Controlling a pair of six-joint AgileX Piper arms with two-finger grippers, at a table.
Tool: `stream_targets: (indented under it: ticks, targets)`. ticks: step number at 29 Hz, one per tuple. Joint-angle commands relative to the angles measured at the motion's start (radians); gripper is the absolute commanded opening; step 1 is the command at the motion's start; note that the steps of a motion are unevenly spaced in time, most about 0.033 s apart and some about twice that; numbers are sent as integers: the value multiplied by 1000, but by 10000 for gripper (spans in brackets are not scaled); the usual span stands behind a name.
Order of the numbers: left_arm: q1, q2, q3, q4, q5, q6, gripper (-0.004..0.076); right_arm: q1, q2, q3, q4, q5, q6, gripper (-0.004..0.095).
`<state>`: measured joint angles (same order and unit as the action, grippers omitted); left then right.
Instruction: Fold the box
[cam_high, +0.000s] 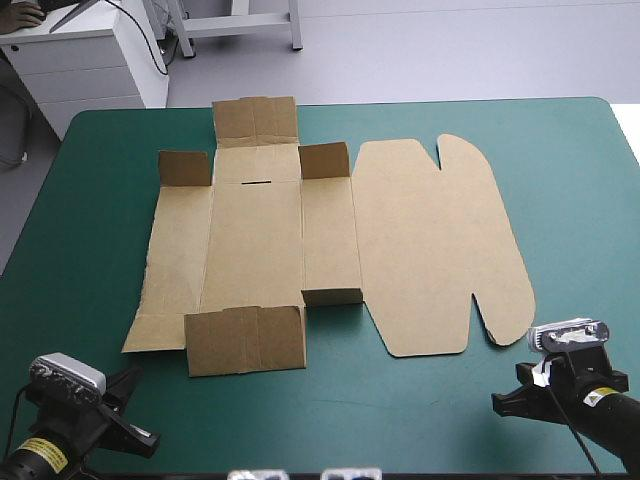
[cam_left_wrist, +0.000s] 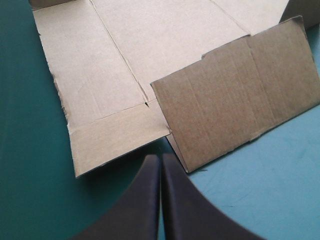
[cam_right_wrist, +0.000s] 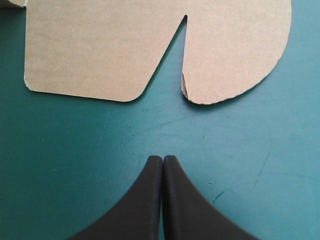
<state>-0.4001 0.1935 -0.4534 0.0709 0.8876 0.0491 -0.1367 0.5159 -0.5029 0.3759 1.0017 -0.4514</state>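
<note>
Two tools and neither has any board in it, so I judge the job to be at its very start. The box (cam_high: 300, 230) lies opened out as a cut sheet in the middle of the table (cam_high: 100, 200). Its long side runs across the table, and the lid panel (cam_high: 440, 250) with the rounded ears lies flat toward the right.

No wall is raised and tucked. The near flap (cam_high: 245, 340) and the far flap (cam_high: 257, 120) look darker than the base. The two small corner flaps (cam_high: 185, 168) (cam_high: 325, 160) look darker too. They may be creased up a little off the cover (or only turned over). From the high view I cannot say which, and the left wrist view suggests no more than a slight lift on the near flap.

The left tool (cam_left_wrist: 161, 159) has its fingers pressed together into one point. It hangs over bare teal-green cover, with its tip just short of the near flap's corner. The right tool (cam_right_wrist: 163, 159) is likewise pinched together and empty. It sits over the cover near the table's near edge, a little way back from the notch between the lid's ears.

As I see it, the whole fold is left to do. The side walls have to come up, the end flaps have to be raised and tucked over them, and the lid is left lying flat. I would expect the first grasp to need a tool opened and slid under an edge, since the sheet lies so close to the cover.
</note>
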Motion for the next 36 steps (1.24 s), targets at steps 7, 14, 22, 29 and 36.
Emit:
stream_targets:
  ticks: [7,14,22,29,36]
  targets:
    - [-3,23,-33,3,-64,-6,-8,3,9,-23,20,-47,-1,-19]
    - [-3,59,-63,23,-62,-6,-8,3,9,-23,20,-56,-1,-19]
    - [-3,240,-247,81,-64,-2,-8,3,9,-23,20,-55,-1,-19]
    - [-3,454,-439,106,-62,-4,-8,3,9,-23,20,-55,-1,-19]
    - [-1,707,-586,108,-56,-62,-8,3,9,-23,20,-55,-1,-19]
